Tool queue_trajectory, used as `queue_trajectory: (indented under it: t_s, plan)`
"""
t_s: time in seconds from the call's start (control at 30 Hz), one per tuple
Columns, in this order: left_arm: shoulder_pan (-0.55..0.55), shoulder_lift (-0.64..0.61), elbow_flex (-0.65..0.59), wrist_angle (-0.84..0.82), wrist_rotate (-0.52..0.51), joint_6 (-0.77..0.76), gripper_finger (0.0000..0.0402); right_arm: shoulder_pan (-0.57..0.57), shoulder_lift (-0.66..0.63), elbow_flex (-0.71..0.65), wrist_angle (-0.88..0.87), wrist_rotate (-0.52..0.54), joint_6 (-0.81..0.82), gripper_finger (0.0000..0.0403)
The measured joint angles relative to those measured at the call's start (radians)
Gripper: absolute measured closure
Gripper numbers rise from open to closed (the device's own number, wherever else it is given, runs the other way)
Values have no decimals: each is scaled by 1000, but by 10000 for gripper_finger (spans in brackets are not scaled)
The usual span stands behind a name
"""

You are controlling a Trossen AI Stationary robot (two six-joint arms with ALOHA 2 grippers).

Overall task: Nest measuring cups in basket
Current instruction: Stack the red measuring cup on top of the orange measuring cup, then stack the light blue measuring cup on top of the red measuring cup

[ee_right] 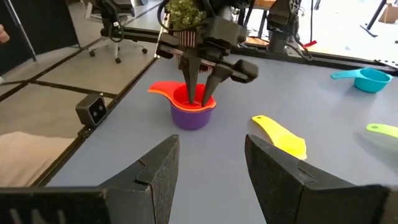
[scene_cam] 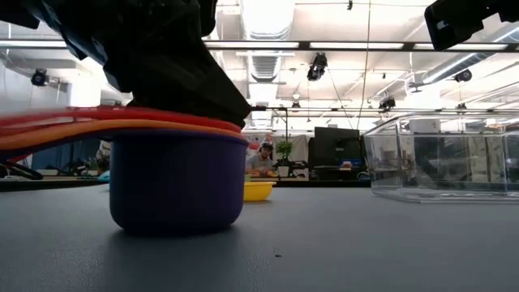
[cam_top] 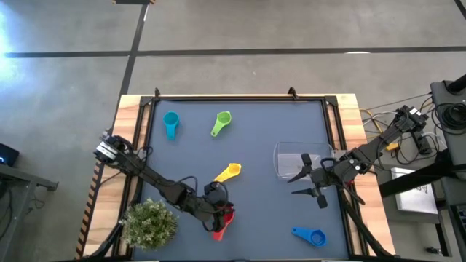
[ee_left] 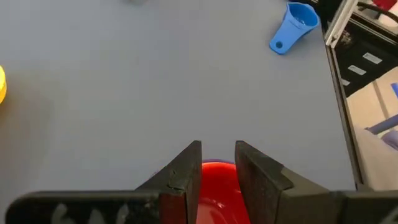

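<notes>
Over on the left, the teal cup (cam_top: 170, 124) and green cup (cam_top: 221, 123) sit well away from either pincer, toward the table's far edge, untouched so far. Nearer in, the left gripper (ee_right: 198, 88) points at a slant into the red cup (ee_right: 169, 91), fingers narrowed on its rim. That red one sits on an orange cup (scene_cam: 122, 127) inside the purple cup (scene_cam: 176, 182), so the stack is being built out on the table, not in the basket. The potted plant (cam_top: 149, 222) is just beside that arm, which looks a bit tight to me. The yellow cup (cam_top: 228, 172) lies loose between the two pincers, probably next in line. Further right, the right gripper (cam_top: 307, 181) hovers with its fingers partly open, holding nothing, right next to the clear basket (cam_top: 285, 161), which looks empty. The blue cup (cam_top: 310, 235) lies near that pincer, on its front-edge side.
</notes>
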Motion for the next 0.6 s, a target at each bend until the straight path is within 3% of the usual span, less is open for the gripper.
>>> queue_trajectory:
  t_s: [0.1, 0.23, 0.4, 0.6]
  plan:
    - [3, -2, 2, -11, 26, 20, 323, 0, 0, 0, 0, 7, -16, 232]
    - [15, -74, 47, -168, -5, 82, 323, 0, 0, 0, 17, 51, -46, 232]
    - [65, -248, 89, -575, -137, 63, 323, 0, 0, 0, 29, 75, -72, 232]
    - [274, -469, 71, -1057, -128, -170, 323, 0, 0, 0, 29, 76, -99, 232]
